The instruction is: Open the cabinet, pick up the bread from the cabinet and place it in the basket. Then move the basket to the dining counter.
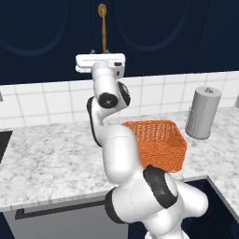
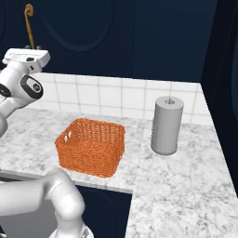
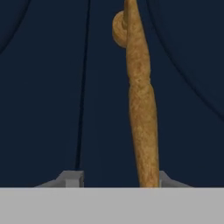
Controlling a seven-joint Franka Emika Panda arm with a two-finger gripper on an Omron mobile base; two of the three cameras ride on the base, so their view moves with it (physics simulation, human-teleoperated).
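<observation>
The dark navy cabinet (image 1: 46, 28) hangs above the counter with both arched doors closed. A long brass handle (image 3: 141, 100) runs down the door seam. My gripper (image 3: 120, 179) is raised to the handle's lower end and stands open, with the handle between its fingertips (image 3: 72, 178), close to the right one. In the left base view the gripper (image 1: 103, 51) sits just under the handle (image 1: 102, 28). The orange woven basket (image 1: 156, 142) stands empty on the marbled counter, below and right of the hand. The bread is hidden behind the doors.
A grey cylinder (image 2: 167, 125) stands upright right of the basket (image 2: 91, 146). The counter (image 1: 46, 163) under the basket has a grey drawer front (image 1: 56, 214) with a black bar handle. At the right it turns a corner toward me over a navy front (image 2: 107, 209). White tiles back the counter.
</observation>
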